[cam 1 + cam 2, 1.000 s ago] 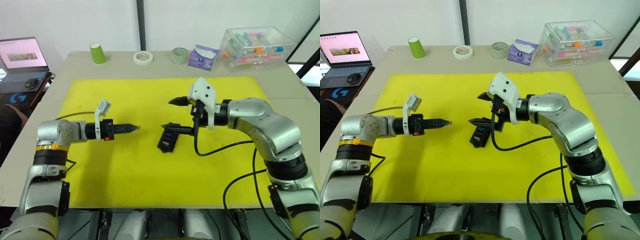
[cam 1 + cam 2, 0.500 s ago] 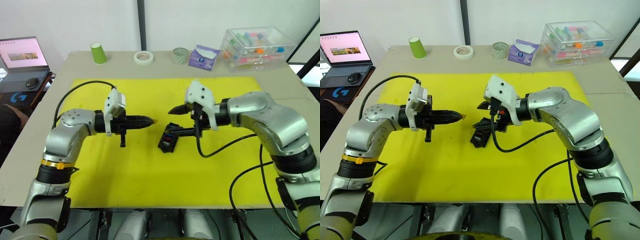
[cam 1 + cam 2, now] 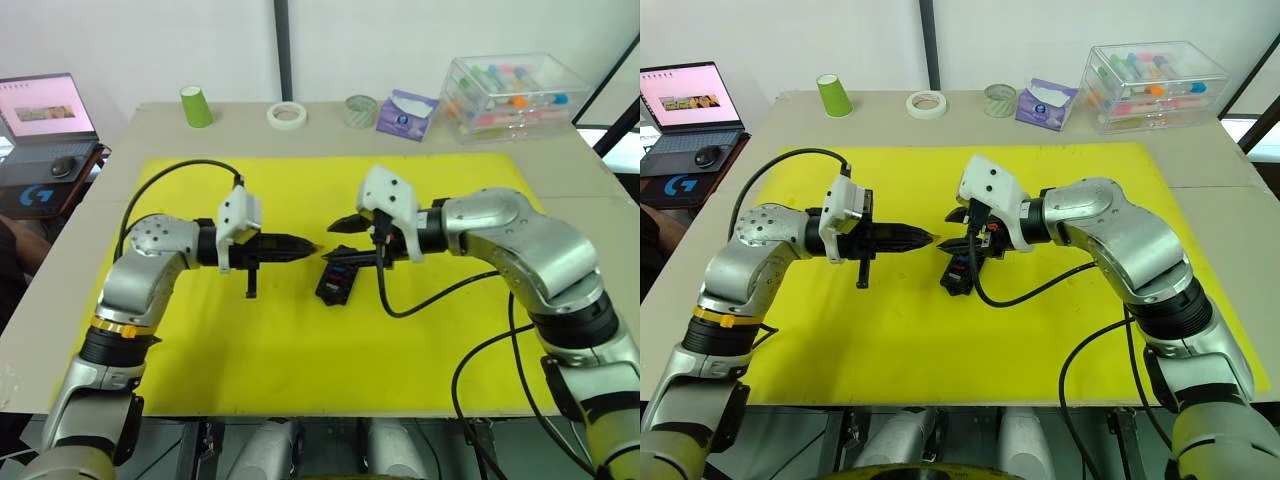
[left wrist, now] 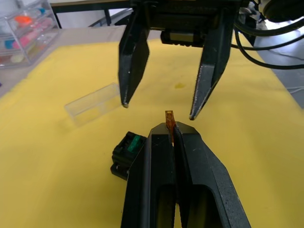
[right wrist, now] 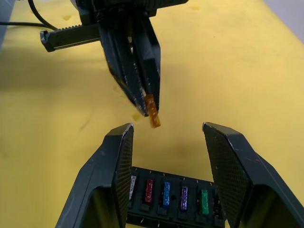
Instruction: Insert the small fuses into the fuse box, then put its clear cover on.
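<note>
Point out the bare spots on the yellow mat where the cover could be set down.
Bare: the yellow mat near its front edge, and its back strip. Crowded: the middle, where left gripper, right gripper and fuse box meet.

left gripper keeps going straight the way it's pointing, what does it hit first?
Most likely the right gripper. The left gripper, shut on an orange fuse, points tip to tip at it, into the gap between its open fingers. The fuse box sits lower, probably under that line; depth is unclear.

Green cup [image 3: 196,106], tape roll [image 3: 287,115], laptop [image 3: 47,110]
</note>
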